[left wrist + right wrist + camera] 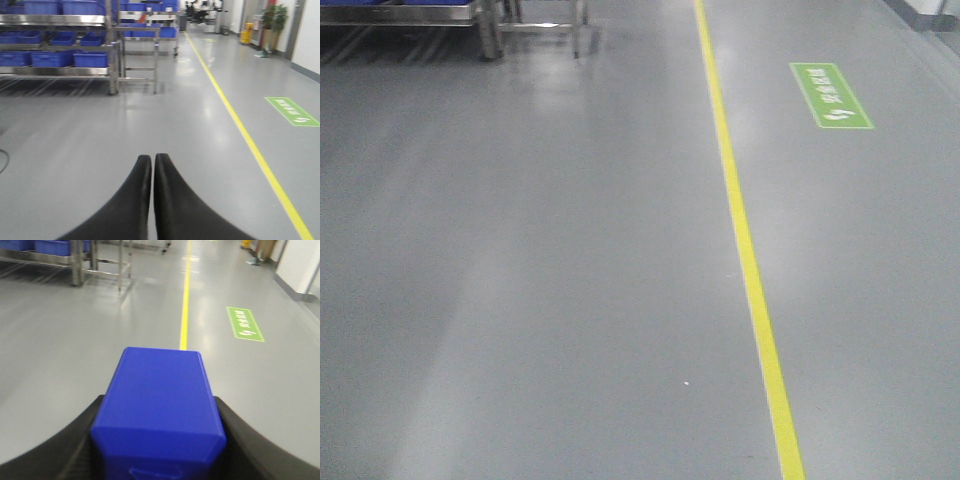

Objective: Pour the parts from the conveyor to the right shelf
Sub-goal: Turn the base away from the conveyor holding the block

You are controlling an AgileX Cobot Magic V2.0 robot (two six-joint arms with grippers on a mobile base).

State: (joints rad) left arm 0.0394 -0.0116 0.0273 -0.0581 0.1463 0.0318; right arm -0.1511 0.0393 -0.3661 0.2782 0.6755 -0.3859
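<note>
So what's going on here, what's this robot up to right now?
A two-armed mobile robot is out on an open factory floor. Its right gripper is shut on a blue box, and what the box holds cannot be seen. The left gripper is shut with nothing between its fingers. A metal rack of blue bins stands ahead on the left, and a yellow floor line runs to its right.

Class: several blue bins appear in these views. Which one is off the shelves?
The blue bin in the right tool, filling the right wrist view. The other bins sit on the metal shelves. The left tool is shut, empty.
</note>
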